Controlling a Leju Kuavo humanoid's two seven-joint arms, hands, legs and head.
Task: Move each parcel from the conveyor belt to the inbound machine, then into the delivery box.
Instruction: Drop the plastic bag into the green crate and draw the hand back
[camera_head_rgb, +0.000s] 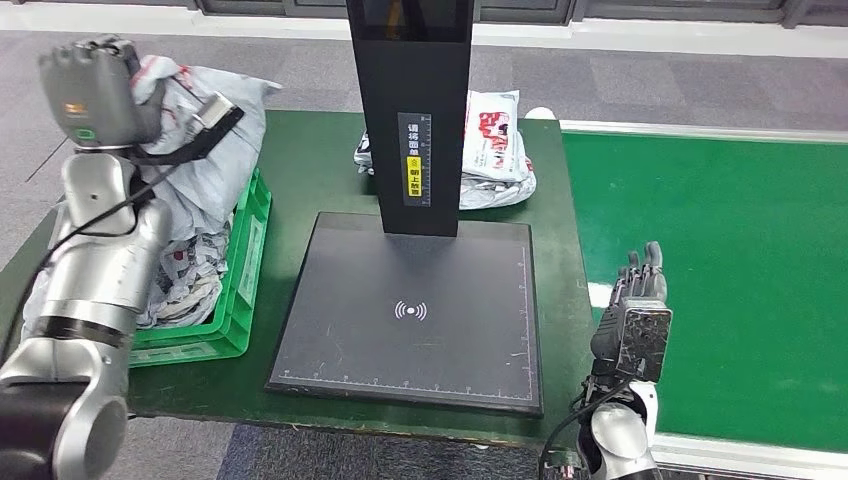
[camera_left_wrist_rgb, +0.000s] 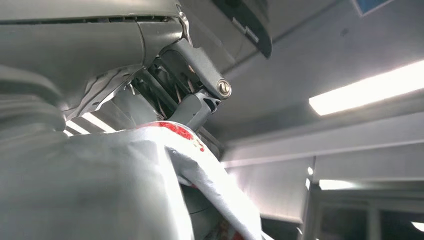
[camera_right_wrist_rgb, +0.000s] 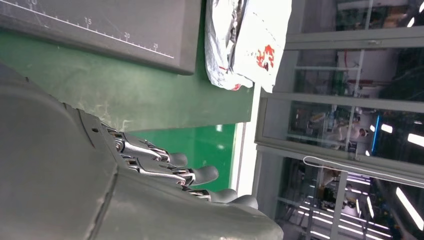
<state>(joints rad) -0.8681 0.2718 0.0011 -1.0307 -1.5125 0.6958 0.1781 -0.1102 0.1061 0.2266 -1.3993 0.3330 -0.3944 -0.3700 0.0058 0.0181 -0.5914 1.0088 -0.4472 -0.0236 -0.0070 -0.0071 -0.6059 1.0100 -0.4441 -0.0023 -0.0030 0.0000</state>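
My left hand (camera_head_rgb: 205, 125) is raised over the green delivery box (camera_head_rgb: 245, 290) at the left and holds a grey parcel (camera_head_rgb: 235, 150). In the left wrist view that parcel (camera_left_wrist_rgb: 125, 190), with red print, lies against the hand's fingers (camera_left_wrist_rgb: 200, 95). Crumpled grey parcels fill the box. The black inbound machine platform (camera_head_rgb: 410, 310) is bare. A white parcel with red print (camera_head_rgb: 495, 145) lies behind the machine's pillar, and the right wrist view shows it too (camera_right_wrist_rgb: 245, 40). My right hand (camera_head_rgb: 635, 305) is open and holds nothing, at the seam between the table and the conveyor belt (camera_head_rgb: 720, 260).
The black pillar (camera_head_rgb: 410, 100) rises from the back of the platform and hides part of the far parcel. The dark green table (camera_head_rgb: 300, 170) runs under the box and the machine. The right wrist view shows the platform corner (camera_right_wrist_rgb: 125, 25) and glass partitions.
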